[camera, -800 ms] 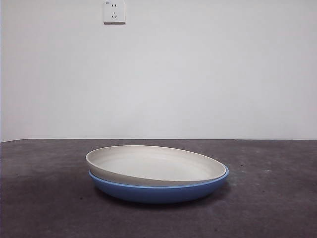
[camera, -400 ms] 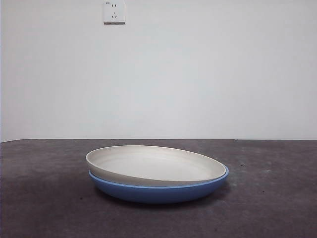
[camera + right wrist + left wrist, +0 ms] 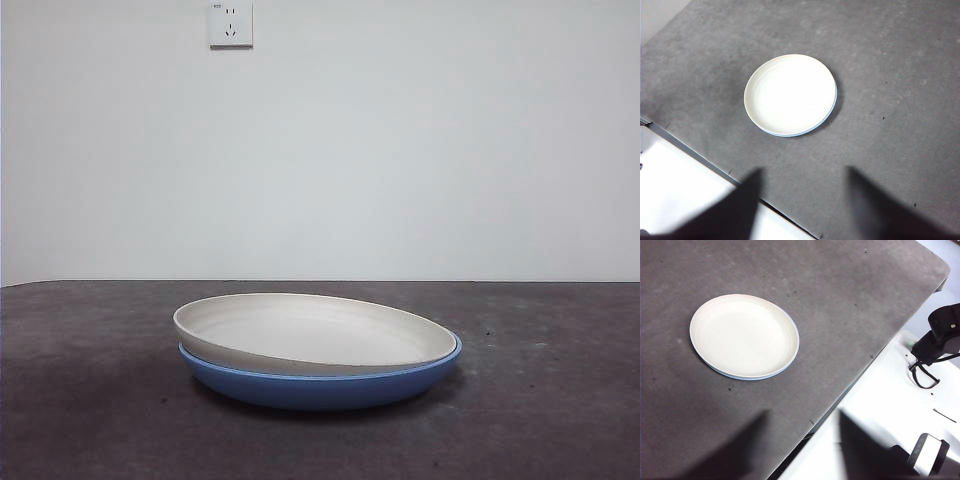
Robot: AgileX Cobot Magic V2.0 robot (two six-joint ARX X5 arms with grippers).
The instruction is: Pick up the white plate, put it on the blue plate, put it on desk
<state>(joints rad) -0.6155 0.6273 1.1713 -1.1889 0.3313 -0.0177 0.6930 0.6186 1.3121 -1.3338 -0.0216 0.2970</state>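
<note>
Front view shows the white plate (image 3: 315, 333) nested in the blue plate (image 3: 320, 385), tilted, its left rim riding above the blue rim and its right rim sunk inside; both rest on the desk (image 3: 560, 400), with a wall socket (image 3: 230, 23) above. Neither arm appears there. Left gripper (image 3: 802, 440) hangs high, jaws spread and empty, the stacked plates well ahead of it. Right gripper (image 3: 802, 200) likewise hangs released, the plates well ahead beyond its jaws.
</note>
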